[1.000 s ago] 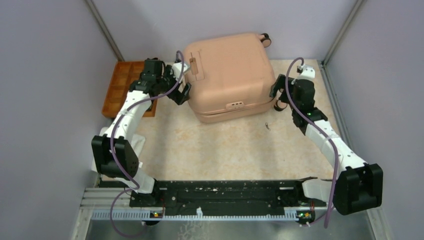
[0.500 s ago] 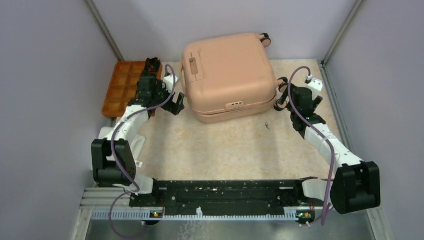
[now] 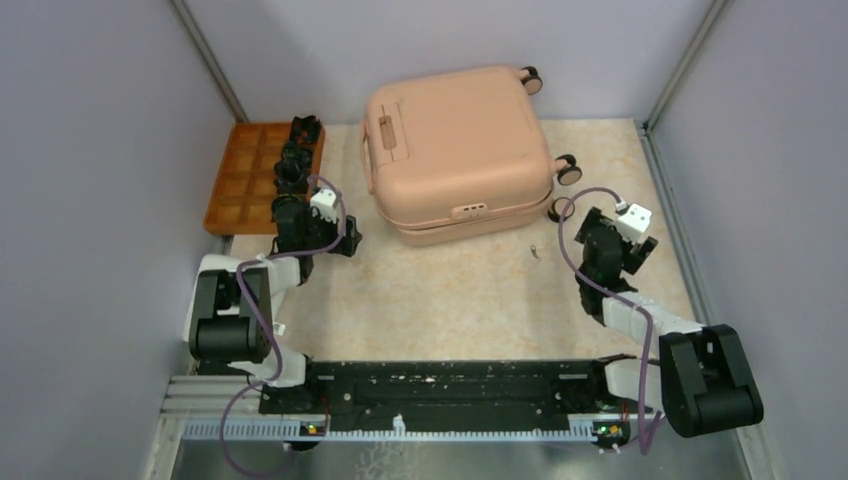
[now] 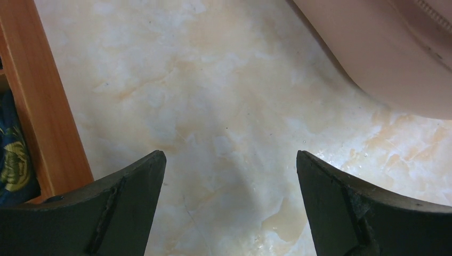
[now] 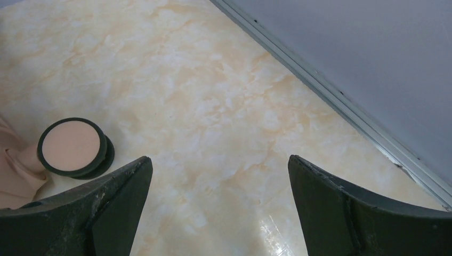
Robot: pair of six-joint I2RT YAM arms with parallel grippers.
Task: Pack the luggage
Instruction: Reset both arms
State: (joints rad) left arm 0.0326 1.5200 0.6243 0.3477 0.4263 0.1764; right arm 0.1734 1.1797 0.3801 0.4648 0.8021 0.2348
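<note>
Widely spread, left fingers, right fingers flank luggage

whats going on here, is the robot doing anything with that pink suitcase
Two robot arms have the job of packing the luggage, which lies shut on the table. Right now neither arm touches it. The left claw hangs open over bare table between the orange tray and the luggage. The right claw hangs open beside a wheel. Both hold nothing.
</note>
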